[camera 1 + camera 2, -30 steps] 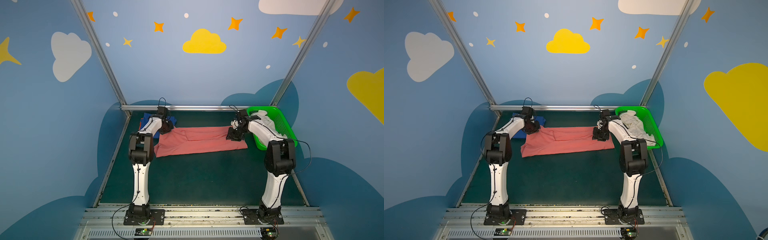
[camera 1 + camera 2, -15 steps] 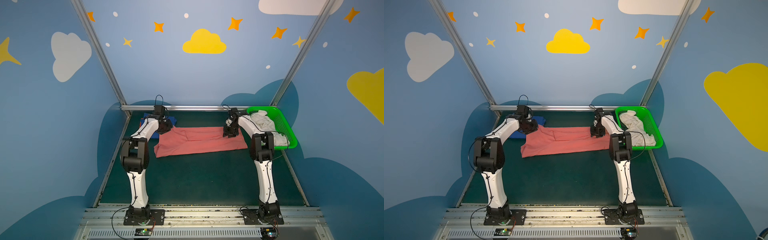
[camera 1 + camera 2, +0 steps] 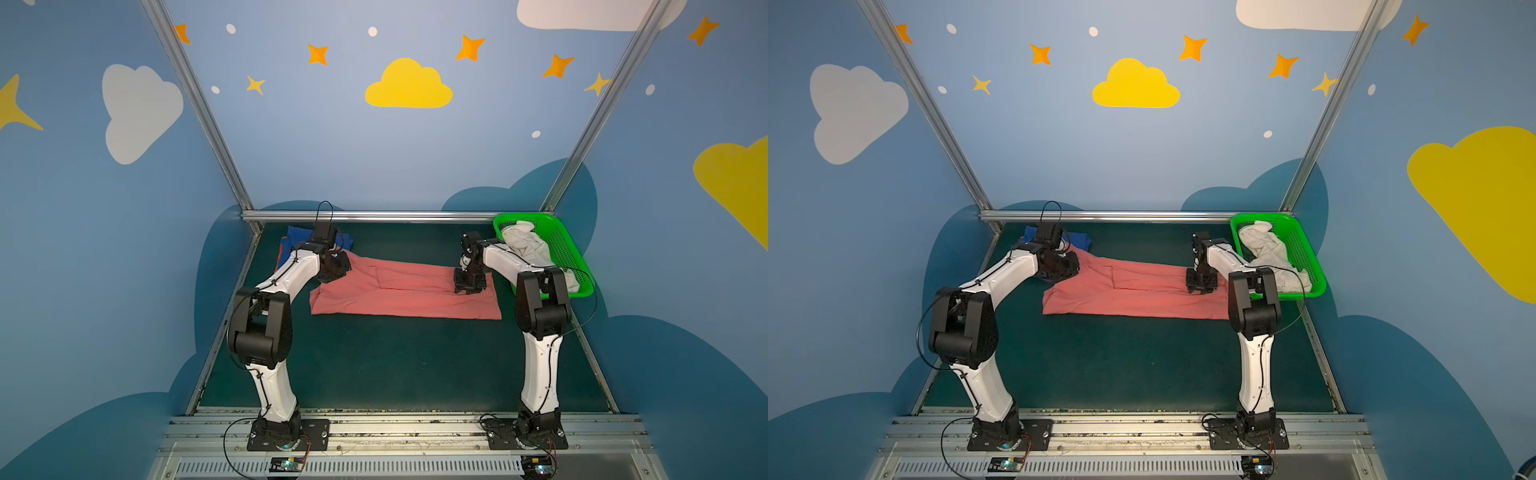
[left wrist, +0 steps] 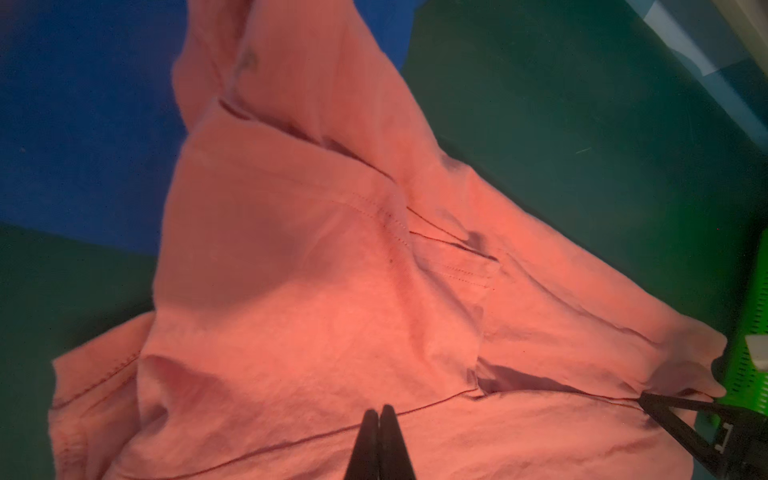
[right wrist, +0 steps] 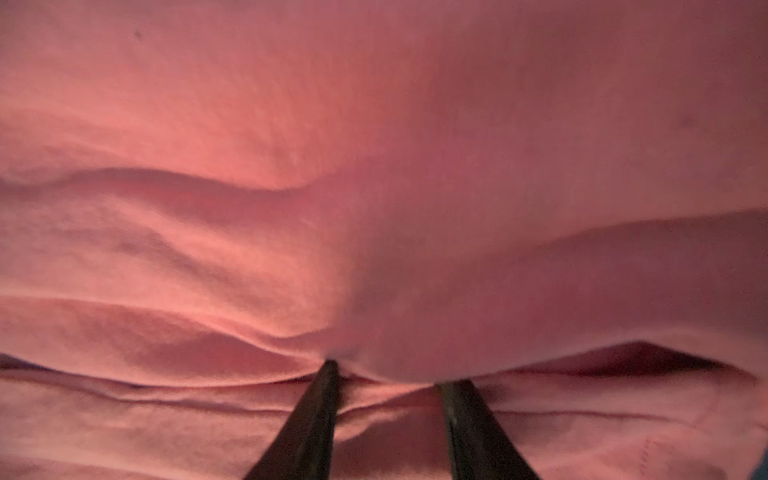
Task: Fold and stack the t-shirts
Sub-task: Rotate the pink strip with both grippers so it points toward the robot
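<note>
The salmon-pink shirt (image 3: 403,291) lies across the far middle of the tabletop (image 3: 395,365), its long axis running left to right in both top views, with one arm at each end. Our left claw (image 4: 379,409) is over the left end with its fingers pressed together, and we cannot tell whether cloth is caught between them. Our right claw (image 5: 386,374) is down on the right end, part-open, straddling a raised fold. We judge the next fold turns on that axis, each claw nearest its own end.
</note>
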